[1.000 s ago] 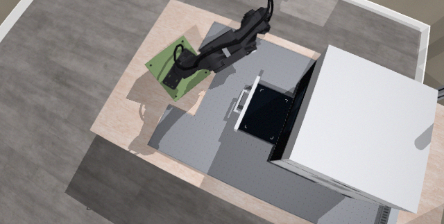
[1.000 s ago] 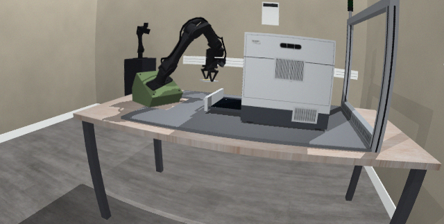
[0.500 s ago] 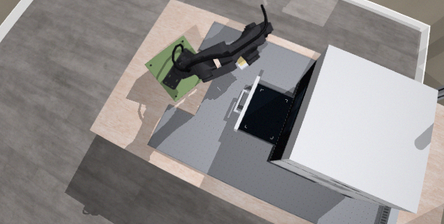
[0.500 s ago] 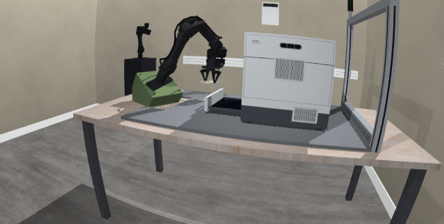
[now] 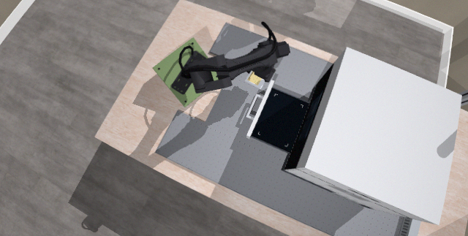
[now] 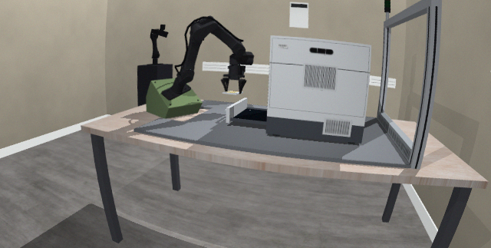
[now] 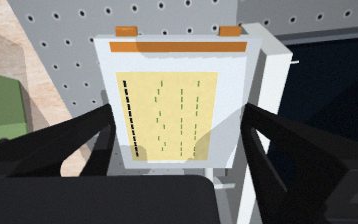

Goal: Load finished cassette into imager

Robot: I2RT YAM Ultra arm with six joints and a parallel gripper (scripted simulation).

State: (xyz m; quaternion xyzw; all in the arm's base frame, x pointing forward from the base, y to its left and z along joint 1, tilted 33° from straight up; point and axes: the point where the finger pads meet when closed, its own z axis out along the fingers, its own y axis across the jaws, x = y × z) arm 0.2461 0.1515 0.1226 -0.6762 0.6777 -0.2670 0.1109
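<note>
My gripper [image 7: 178, 110] is shut on the cassette FINISHED [image 7: 172, 102], a white plate with a yellow gel window and an orange strip at its far end. It holds the cassette flat in the air, seen small in the overhead view [image 5: 254, 79] and in the side view [image 6: 231, 92]. The gel imager IM [image 5: 376, 134] is a big white box at the right. Its drawer is pulled out, with dark glass [image 5: 279, 119] and white corner marks. The white drawer front [image 5: 260, 107] lies just under and right of the cassette. The cassette hangs beside the drawer's far corner, outside the marks.
The arm's green base [image 5: 179, 69] stands at the left of the grey perforated mat [image 5: 227, 155]. A grey frame with a clear panel [image 6: 408, 83] stands at the table's right end, to the right of IM in the side view.
</note>
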